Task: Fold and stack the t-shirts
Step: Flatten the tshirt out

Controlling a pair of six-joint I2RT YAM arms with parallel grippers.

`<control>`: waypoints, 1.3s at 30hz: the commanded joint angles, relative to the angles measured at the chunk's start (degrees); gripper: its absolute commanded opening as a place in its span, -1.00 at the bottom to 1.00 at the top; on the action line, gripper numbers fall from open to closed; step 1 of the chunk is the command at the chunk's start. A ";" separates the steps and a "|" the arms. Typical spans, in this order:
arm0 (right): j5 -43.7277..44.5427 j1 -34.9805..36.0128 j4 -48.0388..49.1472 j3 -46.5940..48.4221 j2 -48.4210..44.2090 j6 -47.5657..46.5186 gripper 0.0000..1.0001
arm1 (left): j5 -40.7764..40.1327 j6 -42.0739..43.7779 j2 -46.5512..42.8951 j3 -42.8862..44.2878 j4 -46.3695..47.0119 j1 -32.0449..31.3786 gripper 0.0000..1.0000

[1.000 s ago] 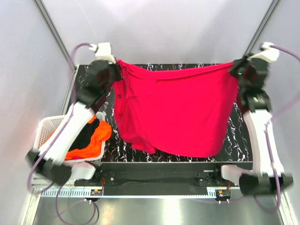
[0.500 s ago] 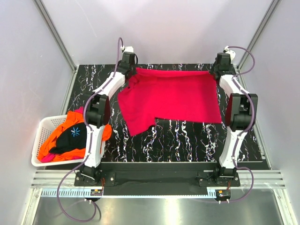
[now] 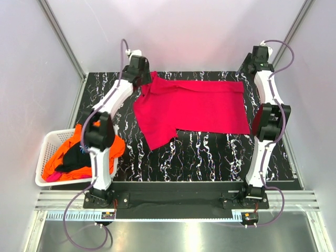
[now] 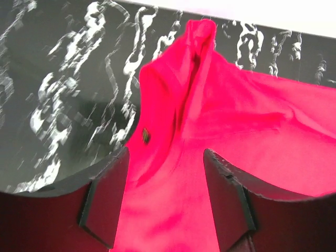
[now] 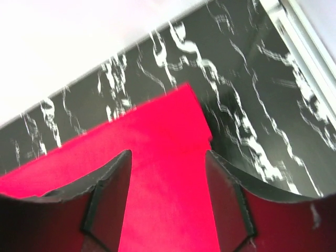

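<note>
A magenta-red t-shirt (image 3: 194, 107) lies spread across the far half of the black marbled table (image 3: 210, 157), collar end on the left and one lower corner trailing toward me. My left gripper (image 3: 142, 75) hovers over the collar corner; in the left wrist view it (image 4: 165, 157) stands open, with the shirt (image 4: 236, 115) and a button lying loose below the fingers. My right gripper (image 3: 248, 68) is over the far right corner and is open in its wrist view (image 5: 168, 157), above the cloth corner (image 5: 157, 136). Neither gripper holds anything.
A white slatted basket (image 3: 46, 143) sits at the table's left edge, holding an orange shirt (image 3: 113, 147), a black one (image 3: 73, 157) and a bit of pink cloth (image 3: 52, 177). White walls and metal rails close in the back and sides.
A second ago both grippers held the shirt stretched in the air. They carried it to the far side, laid it flat and have opened, letting go of both corners.
</note>
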 commanded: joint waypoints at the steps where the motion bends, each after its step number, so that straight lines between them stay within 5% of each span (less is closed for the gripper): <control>1: -0.53 0.33 -21.44 6.85 -0.42 2.19 0.32 | -2.18 -6.06 -16.76 -7.94 -6.15 -1.48 0.27; 6: -8.78 0.33 -24.28 -8.85 -10.78 9.04 0.43 | 0.28 -12.12 -31.09 -25.85 -10.90 -6.31 0.11; 11: -17.84 0.60 -22.97 -27.81 -22.45 11.60 0.50 | 5.10 -26.88 -40.14 -39.93 -13.73 -11.59 -0.06; 17: -19.96 0.86 -20.24 -43.83 -35.64 10.37 0.50 | 8.02 -37.88 -39.12 -49.71 -13.64 -14.84 -0.16; 26: -19.87 0.86 -19.27 -50.19 -42.87 10.19 0.50 | 8.27 -40.79 -32.43 -51.47 -13.72 -15.90 -0.17; 39: -18.82 0.86 -18.22 -49.66 -41.73 9.66 0.51 | 10.38 -42.63 -28.29 -53.22 -13.37 -16.17 -0.33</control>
